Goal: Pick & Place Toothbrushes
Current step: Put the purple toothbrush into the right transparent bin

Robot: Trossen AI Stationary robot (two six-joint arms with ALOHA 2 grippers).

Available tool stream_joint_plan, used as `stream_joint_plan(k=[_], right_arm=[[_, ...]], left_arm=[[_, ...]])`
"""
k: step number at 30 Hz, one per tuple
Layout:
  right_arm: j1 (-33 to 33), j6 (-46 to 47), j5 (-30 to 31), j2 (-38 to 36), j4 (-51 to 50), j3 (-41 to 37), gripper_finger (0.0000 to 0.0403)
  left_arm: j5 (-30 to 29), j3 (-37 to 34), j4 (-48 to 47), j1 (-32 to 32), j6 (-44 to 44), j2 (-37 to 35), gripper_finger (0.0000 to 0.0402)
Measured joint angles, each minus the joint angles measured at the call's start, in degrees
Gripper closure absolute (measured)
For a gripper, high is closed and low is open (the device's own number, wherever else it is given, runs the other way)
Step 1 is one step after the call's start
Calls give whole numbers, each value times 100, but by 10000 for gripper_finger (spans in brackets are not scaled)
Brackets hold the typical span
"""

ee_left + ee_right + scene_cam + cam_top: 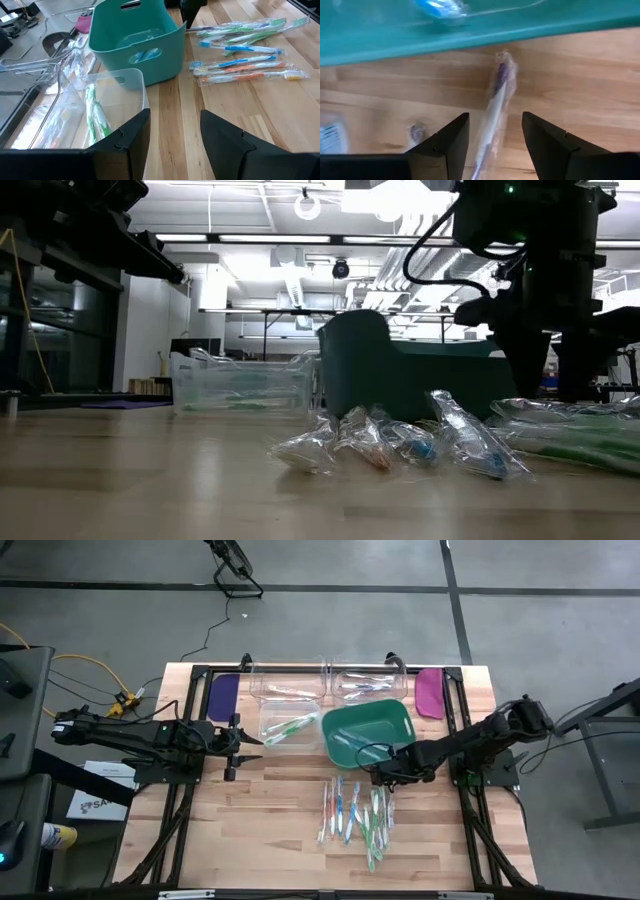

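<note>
Several wrapped toothbrushes (355, 815) lie side by side on the wooden table, near its front middle, and they also show in the low view (400, 442). Just beyond them stands a green bin (368, 730) with toothbrushes inside. My right gripper (383, 778) points down at the bin's near wall, open. Its fingers stand on either side of one wrapped toothbrush with a purple head (496, 95) lying on the wood; I see no touch. My left gripper (175, 114) waits open at the table's left, beside a clear container (100, 115) holding green toothbrushes.
Two more clear containers (285, 680) (368, 680) stand along the far edge, between a purple paddle (222, 692) and a magenta one (430, 690). Bare wood lies at the near left (250, 830). The black frame rails (470, 800) run down both table sides.
</note>
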Motion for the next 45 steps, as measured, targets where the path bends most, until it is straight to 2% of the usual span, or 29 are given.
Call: stream_joint_plan(k=[13, 19, 26, 33, 45], right_arm=[[-2, -171, 26, -85, -2, 2, 227], [19, -196, 61, -500, -11, 101, 227], [651, 473, -64, -887, -7, 127, 227], [1275, 1323, 396, -400, -1, 127, 227], [1285, 1521, 581, 526, 210, 127, 227]], left_arm=[[5, 0, 0, 1, 0, -1, 236], [12, 0, -1, 1, -6, 0, 236], [16, 0, 1, 1, -57, 0, 236], [16, 0, 0, 0, -13, 0, 236], [16, 0, 0, -1, 0, 1, 236]])
